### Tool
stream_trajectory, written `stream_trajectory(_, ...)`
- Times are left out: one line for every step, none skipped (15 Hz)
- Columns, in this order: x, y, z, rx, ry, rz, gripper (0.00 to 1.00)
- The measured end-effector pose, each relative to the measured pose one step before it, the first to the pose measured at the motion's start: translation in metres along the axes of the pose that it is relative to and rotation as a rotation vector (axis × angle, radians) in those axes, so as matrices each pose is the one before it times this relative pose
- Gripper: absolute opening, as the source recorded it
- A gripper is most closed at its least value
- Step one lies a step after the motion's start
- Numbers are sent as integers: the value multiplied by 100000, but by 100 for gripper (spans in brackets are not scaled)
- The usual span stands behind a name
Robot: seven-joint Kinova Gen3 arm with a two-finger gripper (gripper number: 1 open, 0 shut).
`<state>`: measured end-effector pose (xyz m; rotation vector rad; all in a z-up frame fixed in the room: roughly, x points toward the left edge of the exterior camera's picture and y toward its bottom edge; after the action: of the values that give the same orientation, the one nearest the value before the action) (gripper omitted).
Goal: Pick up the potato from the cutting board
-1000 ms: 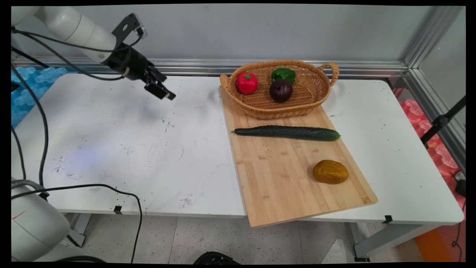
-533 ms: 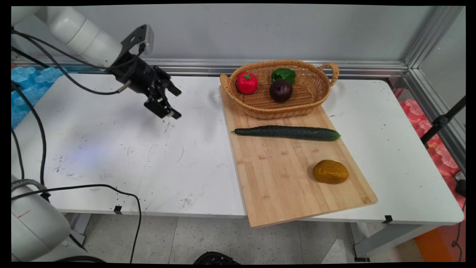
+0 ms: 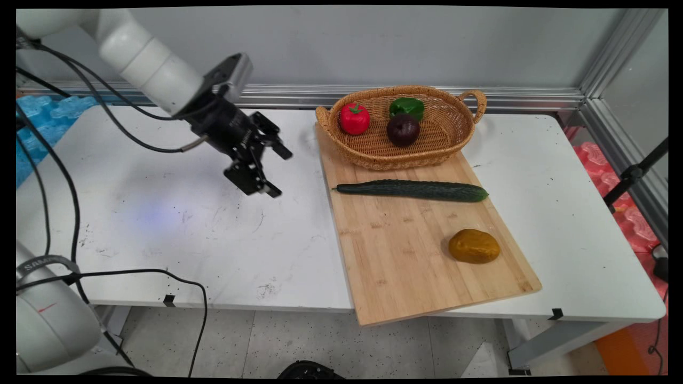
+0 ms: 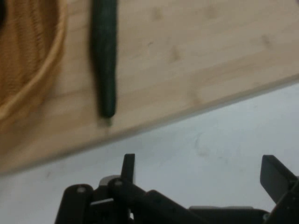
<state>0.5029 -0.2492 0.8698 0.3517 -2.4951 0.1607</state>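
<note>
My black gripper point(image 3: 282, 174) hangs open and empty above the white table point(image 3: 176, 224), left of the wooden cutting board point(image 3: 416, 250). Nearest to it is the long dark green cucumber point(image 3: 411, 190), lying across the board with its thin end toward the gripper. In the hand view the open gripper point(image 4: 201, 170) has bare table between its fingers, and the cucumber point(image 4: 105, 60) lies ahead on the board point(image 4: 196, 56) beside the basket point(image 4: 28, 70). A brown potato point(image 3: 474, 246) rests nearer the board's front right.
A wicker basket point(image 3: 448, 144) at the board's far end holds a red pepper point(image 3: 354, 118), a green pepper point(image 3: 406, 107) and a dark purple round fruit point(image 3: 403, 129). Black cables point(image 3: 69, 213) hang at the left. The board's front corner overhangs the table edge.
The arm has swung right, carrying the gripper from the table's far left toward the board's left edge. The gripper stays open. Nothing on the board moved.
</note>
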Motion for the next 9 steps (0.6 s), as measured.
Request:
stream_trajectory(409, 123, 378, -889, 311, 1128, 100)
stream_trajectory(670, 144, 640, -1141, 573, 1403, 100)
stream_trajectory(661, 97, 657, -990, 607, 1112, 100)
stream_trajectory(714, 52, 743, -894, 492, 917, 100)
stream_trajectory(615, 9, 641, -577, 612, 550, 100)
stream_trajectory(712, -23, 765, -600, 651, 506, 100)
stream_trajectory(744, -42, 815, -539, 579, 431, 100)
stream_trajectory(636, -71, 712, -357, 546, 235, 100)
stream_trajectory(737, -79, 834, -342, 562, 259, 100)
